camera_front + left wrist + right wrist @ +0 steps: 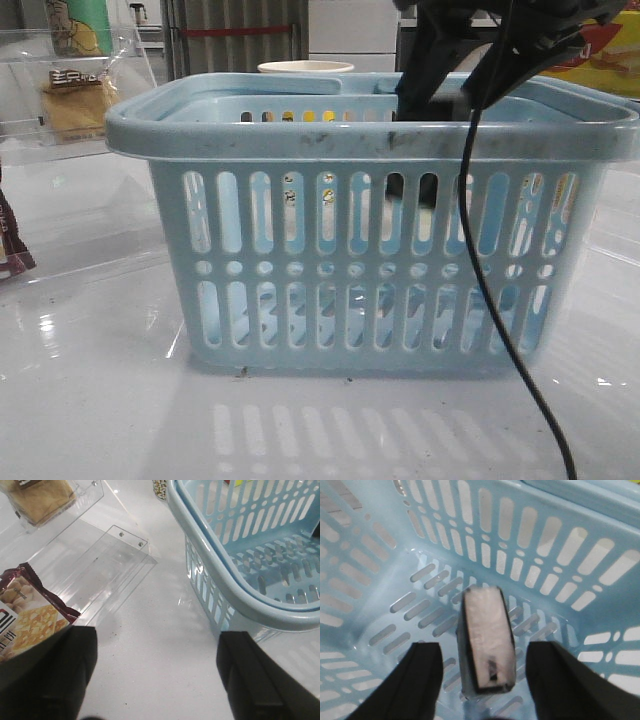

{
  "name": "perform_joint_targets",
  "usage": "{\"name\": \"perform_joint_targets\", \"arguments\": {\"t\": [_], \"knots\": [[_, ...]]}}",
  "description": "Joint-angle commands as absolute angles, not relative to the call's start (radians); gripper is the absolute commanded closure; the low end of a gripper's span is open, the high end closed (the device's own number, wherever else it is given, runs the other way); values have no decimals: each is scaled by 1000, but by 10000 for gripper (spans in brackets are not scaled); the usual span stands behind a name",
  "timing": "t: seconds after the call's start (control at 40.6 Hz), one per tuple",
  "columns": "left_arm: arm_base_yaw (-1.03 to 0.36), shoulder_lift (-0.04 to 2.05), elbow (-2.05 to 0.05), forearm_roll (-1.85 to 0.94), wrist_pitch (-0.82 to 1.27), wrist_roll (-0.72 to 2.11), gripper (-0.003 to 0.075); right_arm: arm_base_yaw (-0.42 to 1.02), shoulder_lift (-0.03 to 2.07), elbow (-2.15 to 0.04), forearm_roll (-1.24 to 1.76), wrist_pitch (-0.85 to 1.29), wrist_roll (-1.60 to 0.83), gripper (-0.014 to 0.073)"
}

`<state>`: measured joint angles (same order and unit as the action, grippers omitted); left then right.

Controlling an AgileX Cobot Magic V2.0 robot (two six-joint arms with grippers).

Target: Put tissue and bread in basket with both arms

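While the tissue (485, 640) is still above the basket (370, 135) floor, just let go between the right gripper's (482, 680) spread jaws, the bread (42, 497) waits far left; left gripper (157, 672) spread, empty.

Colours noted: pale blue, black, tan.
Basket (370, 140) light blue, dark scuffs along rim. Tissue (485, 640) black-edged with whitish face. Bread (42, 497) tan-yellow in clear wrapper. Snack packet (30, 615) maroon, yellow crackers printed.
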<state>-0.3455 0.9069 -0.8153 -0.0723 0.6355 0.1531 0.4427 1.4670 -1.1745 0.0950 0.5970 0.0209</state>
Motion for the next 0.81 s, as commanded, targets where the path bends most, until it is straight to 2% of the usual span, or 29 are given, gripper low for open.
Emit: {"name": "perform_joint_targets", "arguments": {"t": [0.0, 0.566, 0.788], "knots": [[-352, 900, -843, -84, 567, 152, 171, 441, 1423, -1200, 76, 522, 15, 57], [-352, 900, -843, -84, 567, 152, 171, 441, 1082, -1194, 70, 713, -60, 56], [-352, 900, -843, -84, 567, 152, 171, 441, 911, -1074, 70, 711, -60, 56]]}}
